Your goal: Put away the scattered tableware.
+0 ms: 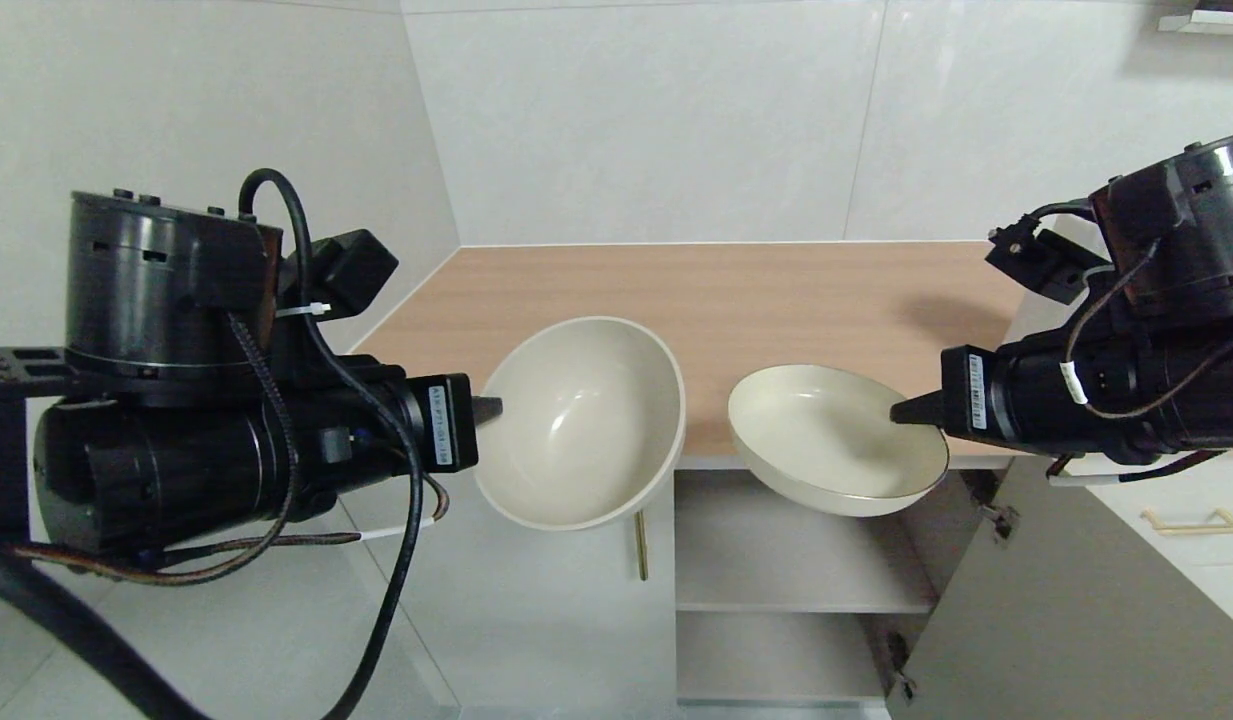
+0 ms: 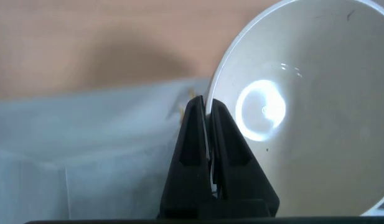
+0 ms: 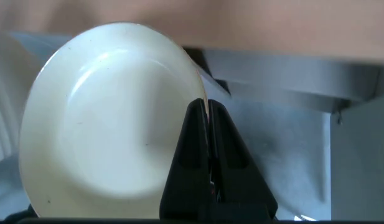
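Note:
My left gripper (image 1: 494,408) is shut on the rim of a deep cream bowl (image 1: 581,420), held in the air in front of the wooden counter's front edge. Seen from the left wrist, the fingers (image 2: 207,118) pinch the bowl's rim (image 2: 304,106). My right gripper (image 1: 901,412) is shut on the rim of a shallower cream bowl (image 1: 826,435), also held off the counter, above the open cabinet. The right wrist view has that bowl (image 3: 111,118) tilted, with the fingers (image 3: 207,115) clamped on its edge.
The wooden counter (image 1: 736,300) runs along white tiled walls. Below its front edge an open cabinet (image 1: 776,590) has two white shelves, its door (image 1: 1066,610) swung out to the right. A closed door with a gold handle (image 1: 640,545) is on the left.

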